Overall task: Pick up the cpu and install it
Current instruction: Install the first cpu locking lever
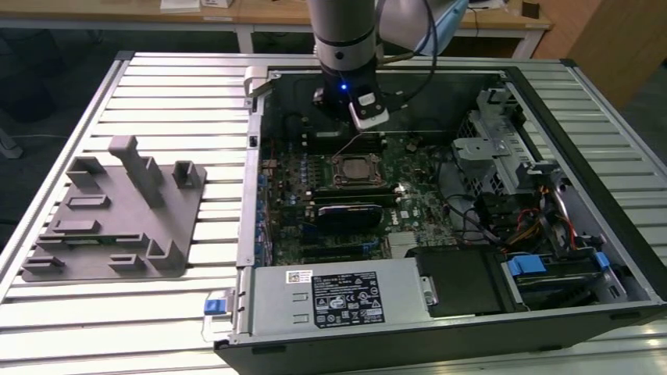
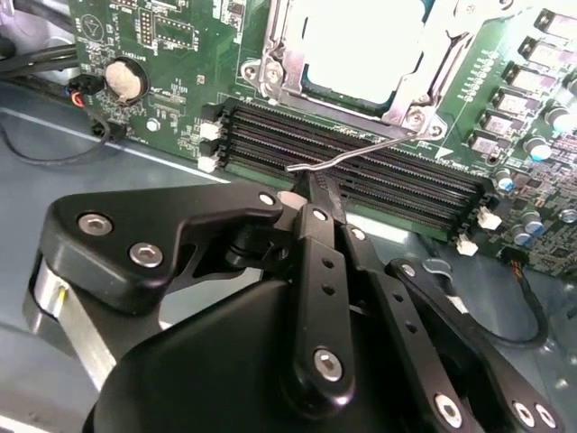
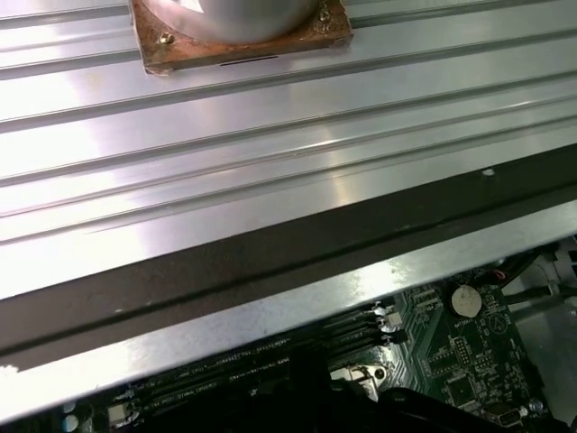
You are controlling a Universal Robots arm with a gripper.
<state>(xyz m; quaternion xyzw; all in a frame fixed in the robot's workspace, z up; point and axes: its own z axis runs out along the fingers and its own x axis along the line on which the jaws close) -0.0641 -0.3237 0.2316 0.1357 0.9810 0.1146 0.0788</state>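
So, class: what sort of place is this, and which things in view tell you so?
Probably a robotics lab or test bench for computer assembly. An open computer case lies on a slatted metal table, the cpu sits in its motherboard socket, and a grey fixture tray lies beside the case. The gripper hangs above the board.

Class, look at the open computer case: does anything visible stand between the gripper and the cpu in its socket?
Nothing visible does. In the second wrist view the gripper is at the socket's thin metal lever, above the memory slots. The cpu already lies in the socket, its silver top uncovered.
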